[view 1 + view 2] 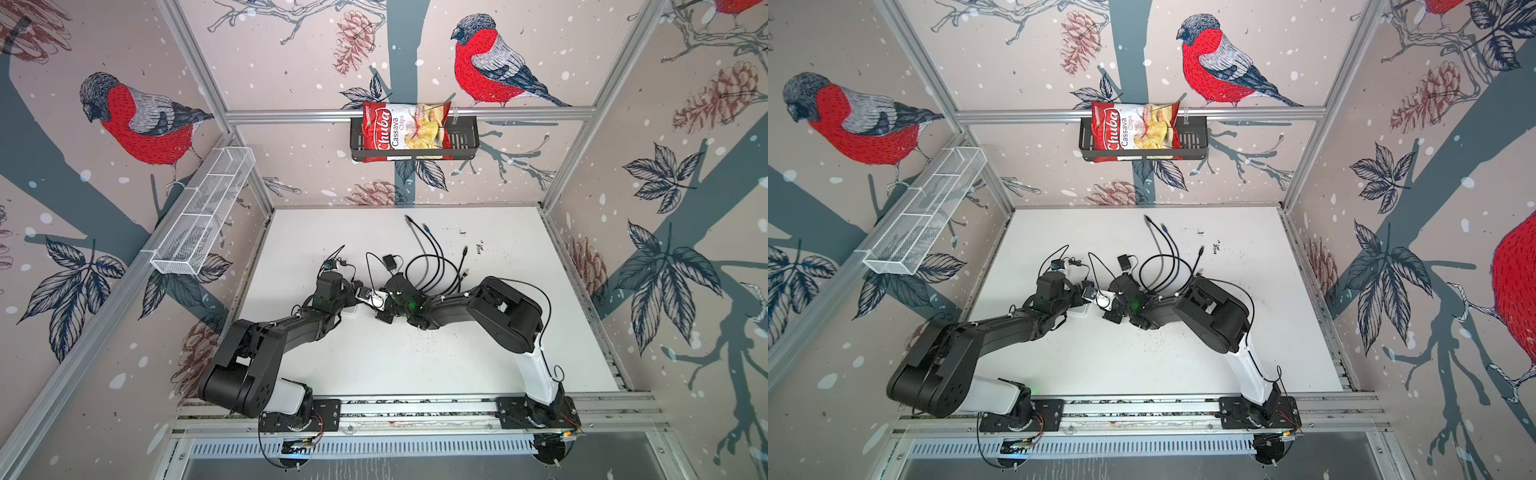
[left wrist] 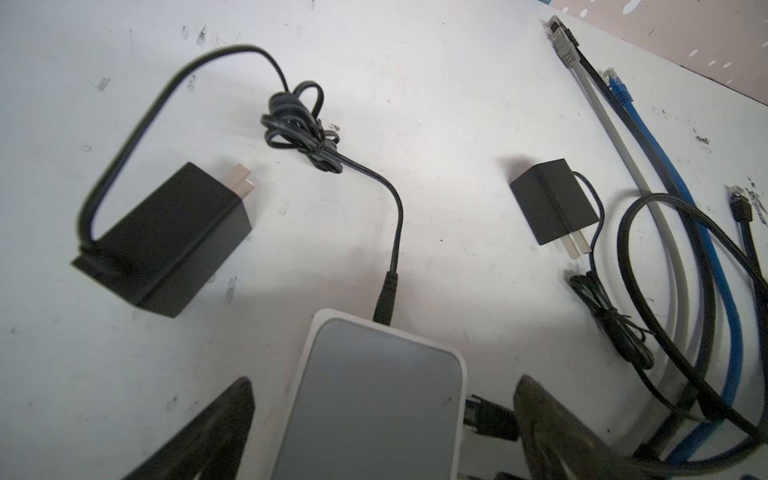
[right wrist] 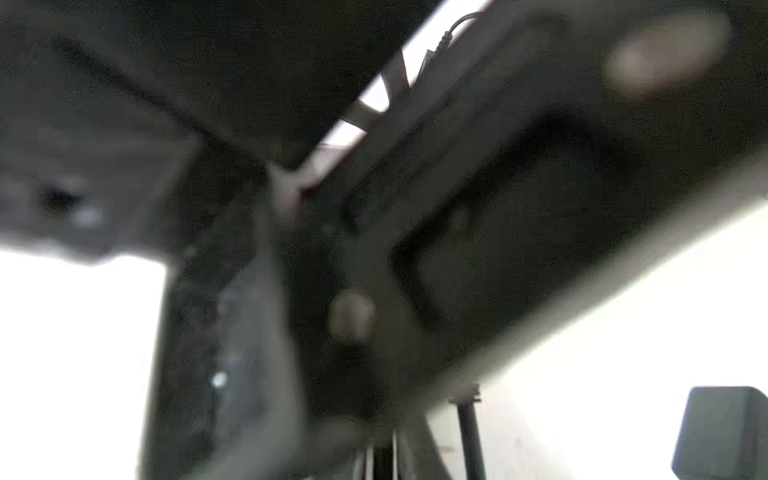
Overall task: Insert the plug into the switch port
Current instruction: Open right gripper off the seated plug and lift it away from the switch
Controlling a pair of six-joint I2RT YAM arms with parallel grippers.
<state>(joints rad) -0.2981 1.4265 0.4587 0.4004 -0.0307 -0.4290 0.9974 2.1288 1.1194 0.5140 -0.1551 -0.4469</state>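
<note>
Plug [image 2: 487,415], black and boxy, is sitting against the side of the white, grey-topped switch [image 2: 370,432] near the tabletop's [image 2: 415,104] middle; how deep it is seating is hidden. Insertion looks nearly finished. The left gripper [image 2: 384,384] is straddling the switch, jaws wide, gripping nothing. Whether the right gripper [image 1: 384,311] is holding anything I cannot tell. Next: confirming the seat, then backing away gently.
</note>
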